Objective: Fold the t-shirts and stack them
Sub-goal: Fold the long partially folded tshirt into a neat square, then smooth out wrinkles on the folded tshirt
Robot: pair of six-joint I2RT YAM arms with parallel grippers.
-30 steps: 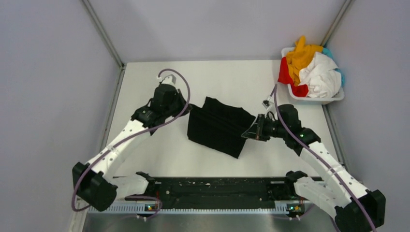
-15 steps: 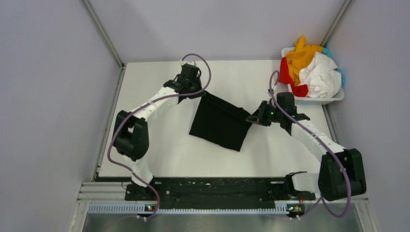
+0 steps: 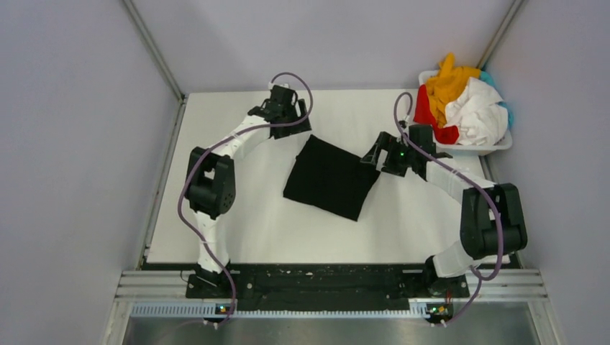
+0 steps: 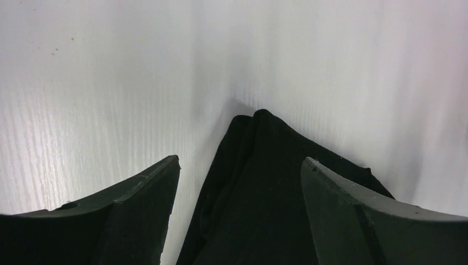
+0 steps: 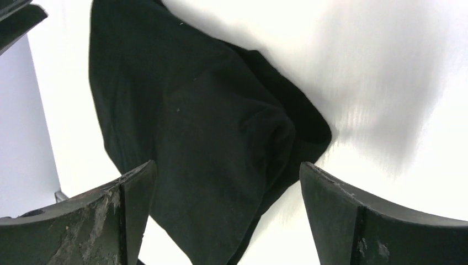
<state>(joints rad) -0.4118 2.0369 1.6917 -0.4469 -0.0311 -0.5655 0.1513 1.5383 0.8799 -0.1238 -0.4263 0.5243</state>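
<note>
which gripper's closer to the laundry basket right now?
Right. The right gripper sits at the black shirt's far right corner, just short of the basket. The left gripper is at the shirt's far left corner, across the shirt from it.

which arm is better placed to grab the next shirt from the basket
Right, likely: the right end effector, open, is by the black t-shirt, close to the basket; the left end effector is farther, across the shirt.
</note>
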